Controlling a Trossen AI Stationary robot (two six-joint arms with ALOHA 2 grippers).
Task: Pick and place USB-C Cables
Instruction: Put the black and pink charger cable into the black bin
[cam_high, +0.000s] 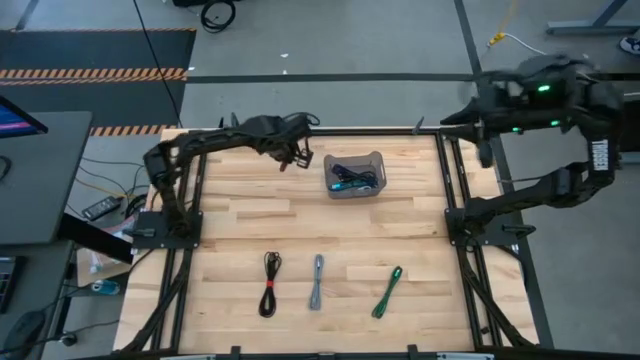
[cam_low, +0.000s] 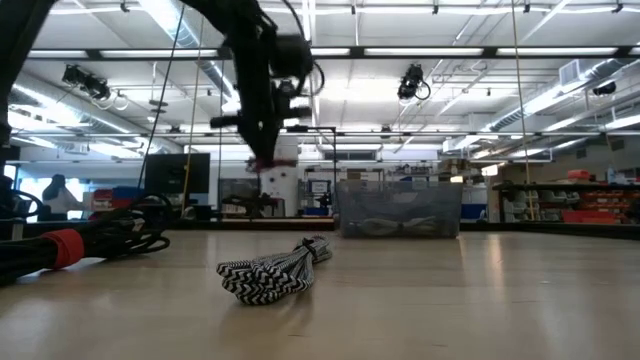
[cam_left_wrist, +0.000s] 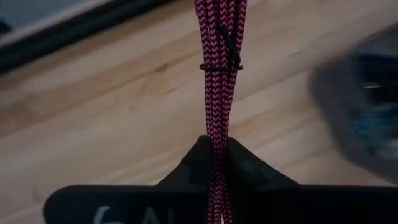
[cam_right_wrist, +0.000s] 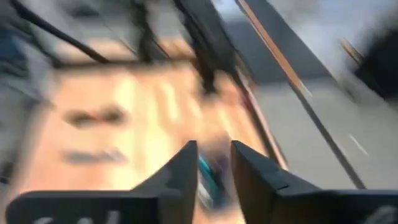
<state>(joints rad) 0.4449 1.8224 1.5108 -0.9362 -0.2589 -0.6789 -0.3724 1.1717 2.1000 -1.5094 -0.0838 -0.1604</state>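
Maroon cable (cam_left_wrist: 219, 74) hangs pinched in the left gripper (cam_left_wrist: 217, 163) at eleven o'clock over the wooden table (cam_high: 240, 215), beside the bin (cam_high: 355, 175); black (cam_high: 270, 283), grey (cam_high: 317, 281), green (cam_high: 388, 291) cables lie toward six; right gripper (cam_right_wrist: 214, 171), fingers parted on nothing, hangs beyond the two o'clock edge.

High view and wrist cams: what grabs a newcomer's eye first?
First, the maroon cable, pinched in the shut left pincer and raised over the table's far side, just left of the bin. Next, three cables in a row near the front edge: black, grey, green. Then the right pincer off the table's far right corner, with nothing between its fingers.
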